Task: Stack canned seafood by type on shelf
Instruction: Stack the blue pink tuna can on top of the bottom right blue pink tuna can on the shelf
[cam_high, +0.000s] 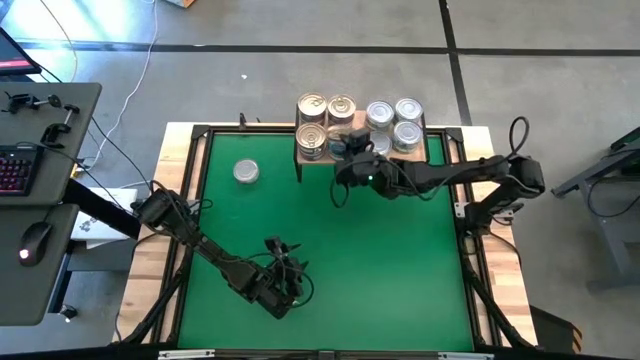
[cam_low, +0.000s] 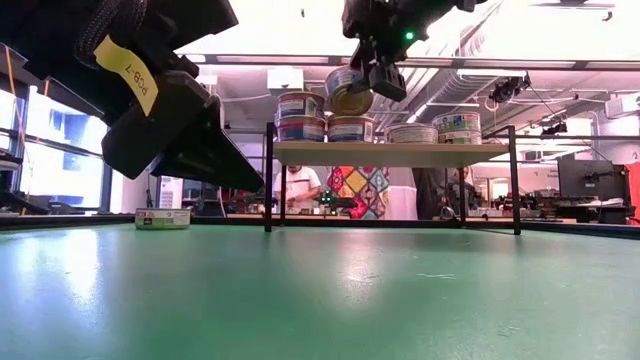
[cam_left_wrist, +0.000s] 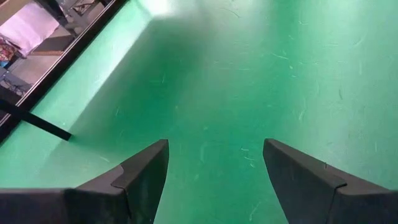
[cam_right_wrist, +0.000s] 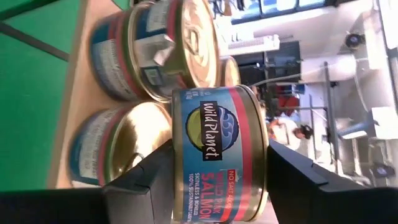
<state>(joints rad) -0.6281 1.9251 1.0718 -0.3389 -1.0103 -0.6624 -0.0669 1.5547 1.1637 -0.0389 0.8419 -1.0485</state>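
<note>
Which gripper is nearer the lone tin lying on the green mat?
Left, narrowly. The left gripper hovers open over bare mat below the lone tin; the right gripper holds a salmon tin at the shelf.

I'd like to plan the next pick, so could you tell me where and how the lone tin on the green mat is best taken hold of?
The lone tin lies flat, lid up, with open green mat all round it. It looks best taken from straight above, fingers across its round side wall; the flat lid offers no hold. The left gripper is open over the near mat, while the right gripper holds a salmon tin at the shelf.

"Wild Planet Salmon" on tin
</note>
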